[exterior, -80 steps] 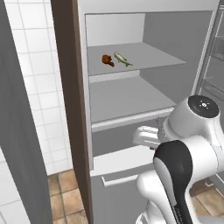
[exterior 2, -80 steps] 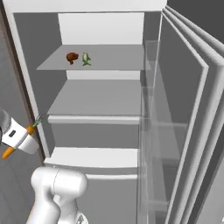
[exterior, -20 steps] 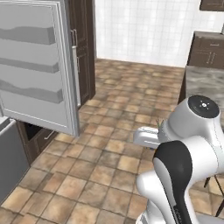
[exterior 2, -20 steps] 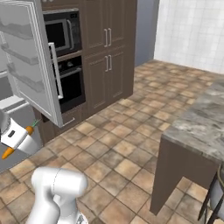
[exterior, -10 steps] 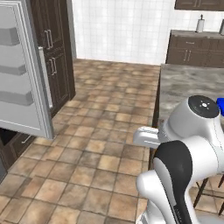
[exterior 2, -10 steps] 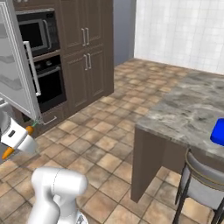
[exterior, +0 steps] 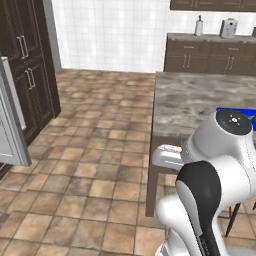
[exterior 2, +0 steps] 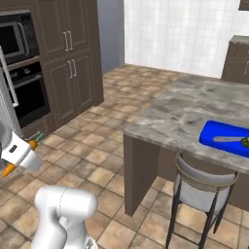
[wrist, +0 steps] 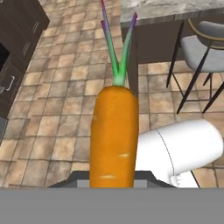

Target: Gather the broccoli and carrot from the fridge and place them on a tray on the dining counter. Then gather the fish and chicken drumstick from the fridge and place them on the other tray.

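My gripper (exterior 2: 20, 154) hangs low at the left of the right base view, shut on the carrot (exterior 2: 8, 170). In the hand view the carrot (wrist: 114, 135) stands orange and upright, its green stalks pointing at the dining counter (wrist: 175, 11). A blue tray (exterior 2: 228, 137) lies on the grey marble dining counter (exterior 2: 185, 114), far to my gripper's right. A small greenish thing on the tray is too small to name. The tray (exterior: 231, 111) peeks out behind my arm in the left base view. An edge of the open fridge door (exterior: 11, 127) shows at the left. Fish and chicken drumstick are out of view.
A grey-seated stool (exterior 2: 202, 187) stands at the counter's near side, and one stool shows in the hand view. Dark cabinets with a wall oven (exterior 2: 26, 92) line the left wall. Brown tiled floor (exterior: 95, 150) lies open between fridge and counter.
The whole picture has swung away from the fridge towards the dining counter, so the base has turned. The carrot stays in the shut gripper, held as before.
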